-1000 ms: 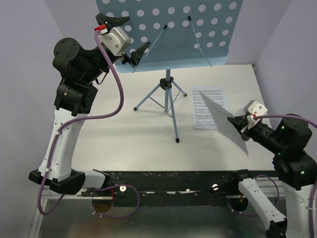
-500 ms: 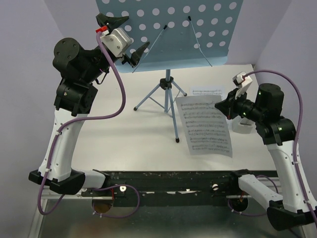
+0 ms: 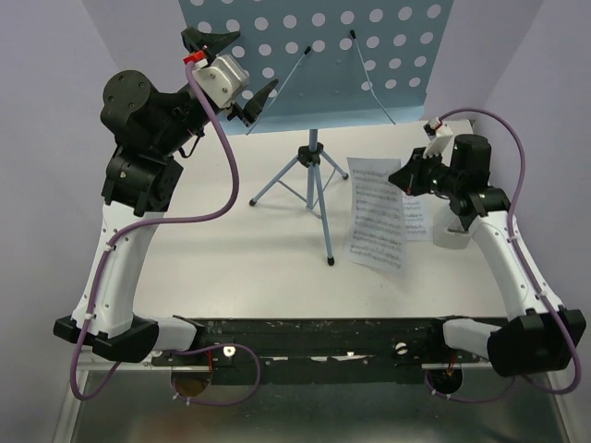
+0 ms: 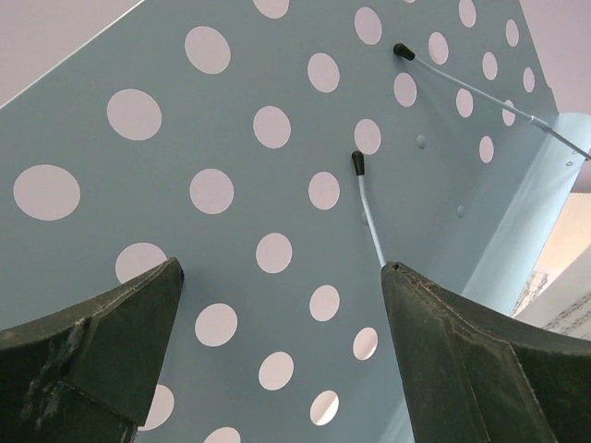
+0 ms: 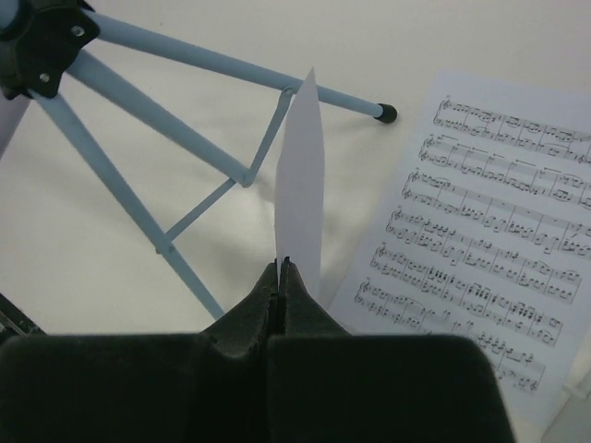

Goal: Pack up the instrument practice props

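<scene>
Locate the music stand (image 3: 314, 157) at 12 o'clock on the white table (image 3: 231, 240): slim tubular mast upright, legs splayed toward 6 and 8 o'clock. Note its flat light-blue metal tray (image 3: 323, 55), punched with round holes, facing 6 o'clock. Find the left gripper (image 3: 236, 69) at 10 o'clock before the tray, fingers spread fully, holding nothing. Find the right gripper (image 5: 282, 268) at 3 o'clock, fingers clamped tight on the edge of a thin white printed sheet (image 3: 377, 214), raised, long axis 12-to-6. See the second sheet (image 5: 480, 231) lying flat just beside it.
</scene>
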Tool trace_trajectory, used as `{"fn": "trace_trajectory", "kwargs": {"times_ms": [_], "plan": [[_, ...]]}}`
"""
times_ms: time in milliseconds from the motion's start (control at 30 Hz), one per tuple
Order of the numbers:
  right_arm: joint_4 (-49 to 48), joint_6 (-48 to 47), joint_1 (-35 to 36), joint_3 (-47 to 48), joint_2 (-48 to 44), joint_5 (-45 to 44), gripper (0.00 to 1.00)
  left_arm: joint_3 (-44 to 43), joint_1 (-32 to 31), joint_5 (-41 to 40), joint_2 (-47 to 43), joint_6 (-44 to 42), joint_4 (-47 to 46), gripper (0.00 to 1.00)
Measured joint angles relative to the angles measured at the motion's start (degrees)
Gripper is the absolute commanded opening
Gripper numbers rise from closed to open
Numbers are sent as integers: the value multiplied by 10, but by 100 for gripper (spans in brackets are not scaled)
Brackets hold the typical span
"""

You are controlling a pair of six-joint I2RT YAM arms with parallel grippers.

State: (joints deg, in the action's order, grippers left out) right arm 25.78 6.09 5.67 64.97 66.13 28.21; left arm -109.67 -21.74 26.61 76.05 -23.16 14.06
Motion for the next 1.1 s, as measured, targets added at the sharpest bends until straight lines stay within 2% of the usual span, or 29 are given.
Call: {"fn": "trace_trajectory", "kwargs": {"times_ms": [200, 500, 767, 1100], "plan": [[-46, 5, -5, 31, 111, 13, 0, 0, 0, 0, 0, -10, 8, 99], [-43, -23, -16, 169, 247, 13, 0, 0, 0, 0, -7, -40, 26, 99], [16, -77, -20, 273, 350, 10, 0, 0, 0, 0, -25, -68, 50, 99], [171, -218, -26, 374, 443, -17, 0, 14, 3, 0, -32, -82, 55, 99]]}}
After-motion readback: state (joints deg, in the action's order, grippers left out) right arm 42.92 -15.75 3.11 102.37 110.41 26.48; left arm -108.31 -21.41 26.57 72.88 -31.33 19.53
